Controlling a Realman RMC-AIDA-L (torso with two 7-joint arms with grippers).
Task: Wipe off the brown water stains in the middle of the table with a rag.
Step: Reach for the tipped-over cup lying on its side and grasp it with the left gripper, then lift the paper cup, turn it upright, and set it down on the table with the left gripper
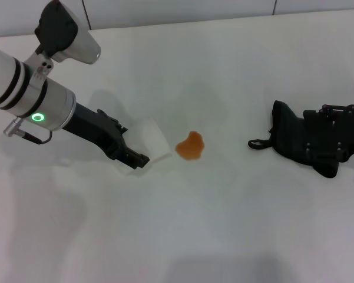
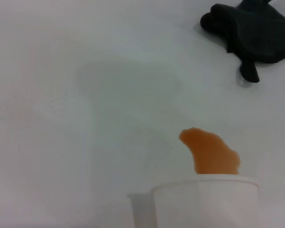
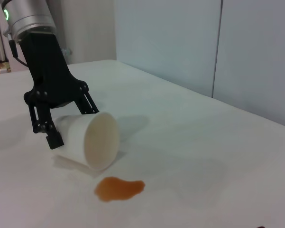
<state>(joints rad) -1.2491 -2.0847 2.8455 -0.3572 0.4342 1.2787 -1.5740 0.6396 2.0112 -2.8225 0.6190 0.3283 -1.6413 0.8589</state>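
Cup (image 1: 152,140) lies tipped in our left gripper (image 1: 131,154), fingers open around it, mouth by the stain (image 1: 190,145) mid-table (image 1: 224,236). Our right gripper (image 1: 327,138) rests on the rag (image 1: 291,137); grip hidden.

A white cup (image 1: 154,141) lies between the left gripper's open fingers at frame centre-left. The brown water stains (image 1: 190,145) are seen just beside it; the right gripper (image 1: 318,141) is rested at the right edge.

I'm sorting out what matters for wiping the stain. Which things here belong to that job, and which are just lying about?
Part of the job:
- brown water stains, one small puddle mid-table
- table
- dark rag, under the right gripper

Not part of the wiping:
- white cup, tipped on its side beside the puddle, between the left gripper's fingers
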